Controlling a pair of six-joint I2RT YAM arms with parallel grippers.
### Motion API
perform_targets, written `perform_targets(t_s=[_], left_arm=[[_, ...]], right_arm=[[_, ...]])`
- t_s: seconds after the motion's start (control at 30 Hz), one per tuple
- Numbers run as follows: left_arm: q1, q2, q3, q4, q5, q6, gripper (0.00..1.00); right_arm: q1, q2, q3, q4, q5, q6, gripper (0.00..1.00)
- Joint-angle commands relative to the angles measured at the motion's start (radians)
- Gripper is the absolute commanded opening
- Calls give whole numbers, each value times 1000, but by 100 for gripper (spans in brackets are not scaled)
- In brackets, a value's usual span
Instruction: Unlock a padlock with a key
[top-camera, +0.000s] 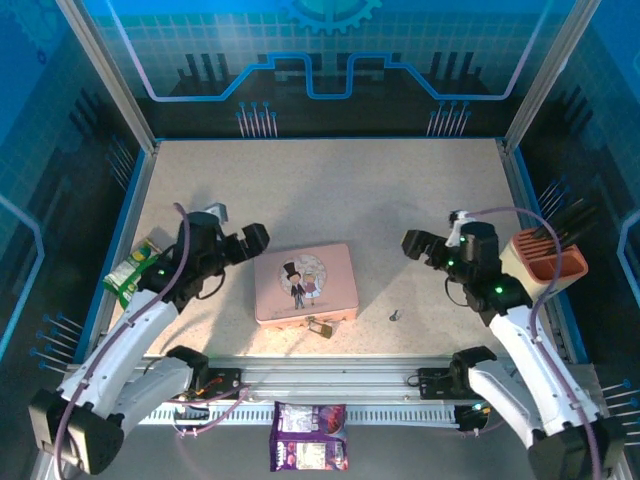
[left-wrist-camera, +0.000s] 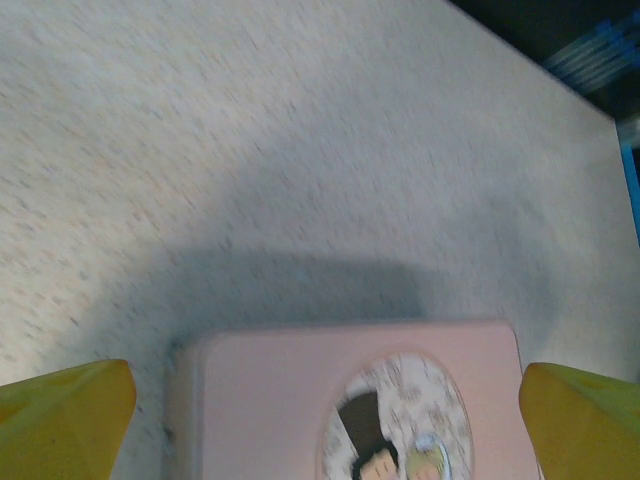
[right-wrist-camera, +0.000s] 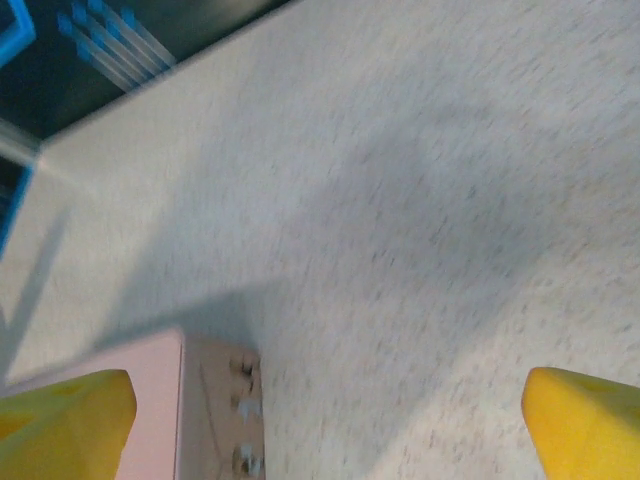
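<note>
The left pincer (top-camera: 243, 240) and the right pincer (top-camera: 420, 242) both stood wide open, holding nothing. The left one hovered just left of the pink tin (top-camera: 305, 285); the right one hung to the tin's right, apart from it. The padlock (top-camera: 320, 326) lay on the desk (top-camera: 330, 190) at the tin's near edge. The key (top-camera: 396, 315) lay near it, to its right.

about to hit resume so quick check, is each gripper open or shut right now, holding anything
left gripper: open, holding nothing, just left of the pink tin
right gripper: open, holding nothing
</note>
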Motion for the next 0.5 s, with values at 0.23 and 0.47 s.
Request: perform_targets(t_s=[0.23, 0.47], left_arm=[[-330, 49, 32, -93, -162, -144, 99], [-416, 40, -4, -88, -229, -181, 99]], right_arm=[[407, 149, 104, -407, 251, 217, 88], [500, 167, -4, -406, 241, 359, 72]])
